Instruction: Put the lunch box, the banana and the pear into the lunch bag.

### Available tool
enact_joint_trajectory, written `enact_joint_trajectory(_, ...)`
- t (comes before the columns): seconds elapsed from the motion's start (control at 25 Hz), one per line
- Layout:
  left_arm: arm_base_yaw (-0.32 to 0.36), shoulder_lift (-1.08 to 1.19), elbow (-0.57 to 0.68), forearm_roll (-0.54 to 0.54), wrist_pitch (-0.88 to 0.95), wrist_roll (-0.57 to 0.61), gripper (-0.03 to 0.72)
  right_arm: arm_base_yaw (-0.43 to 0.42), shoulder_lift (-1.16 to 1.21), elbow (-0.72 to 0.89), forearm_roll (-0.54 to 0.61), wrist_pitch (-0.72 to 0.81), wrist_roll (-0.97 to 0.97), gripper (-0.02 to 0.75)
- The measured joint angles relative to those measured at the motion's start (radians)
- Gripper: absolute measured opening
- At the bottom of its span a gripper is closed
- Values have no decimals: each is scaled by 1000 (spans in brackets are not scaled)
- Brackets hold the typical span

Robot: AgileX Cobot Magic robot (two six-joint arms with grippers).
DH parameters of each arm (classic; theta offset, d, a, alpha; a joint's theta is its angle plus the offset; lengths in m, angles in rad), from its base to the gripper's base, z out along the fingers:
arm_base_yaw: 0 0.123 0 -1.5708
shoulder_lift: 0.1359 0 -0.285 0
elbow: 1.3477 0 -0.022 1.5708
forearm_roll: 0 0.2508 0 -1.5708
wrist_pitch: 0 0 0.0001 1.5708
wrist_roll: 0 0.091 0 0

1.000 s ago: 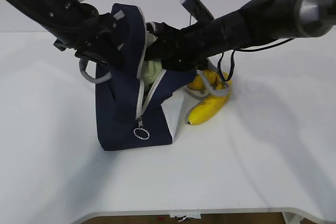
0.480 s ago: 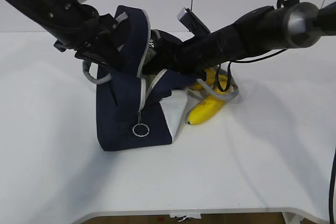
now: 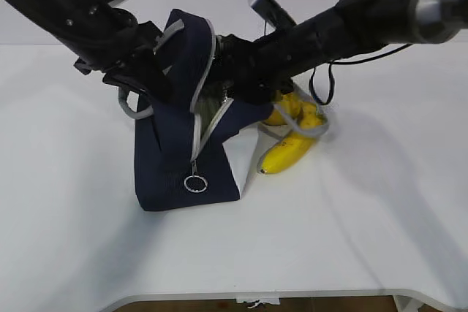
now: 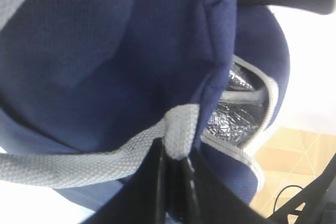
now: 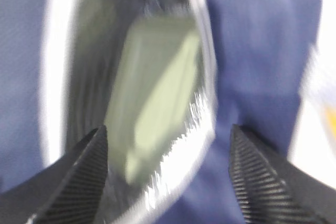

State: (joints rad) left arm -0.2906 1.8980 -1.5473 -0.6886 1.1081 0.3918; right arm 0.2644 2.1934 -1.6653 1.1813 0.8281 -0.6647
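Left pincer (image 4: 173, 192) pinches the soft bag's (image 3: 175, 158) handle (image 4: 79, 163); right pincer (image 5: 168, 177) gapes, empty, above the rigid box (image 5: 157, 93); banana (image 3: 287, 153) bruises easily—grip mid-body.

Light: bright and even from above on the white bench (image 3: 380, 224).
Shadows: soft grey patches on the bench at 7 and 4 o'clock of the boxy navy fabric lunch bag (image 3: 172, 166).
Glare: crinkled silver lining (image 4: 239, 116) glints in the left wrist view.
Blur: right wrist view smeared; ribbed pale sage-green lunch box lid (image 5: 157, 93) indistinct.
Focus: exterior view sharp.
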Motion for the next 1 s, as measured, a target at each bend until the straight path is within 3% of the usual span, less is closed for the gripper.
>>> enact_joint_trajectory(0.32,0,0,0,2,8,0,5,-23,-69,-126,-388,157,230,553)
enact_joint_trajectory(0.64,0,0,0,2,21,0,5,-24,-101,-266,-638,372,388,554)
enact_joint_trajectory(0.84,0,0,0,19,37,0,5,-24,-103,-303,-777,397,494,554)
enact_joint_trajectory(1.0,0,0,-1,91,78,0,5,-24,-122,-306,-916,399,590,554)
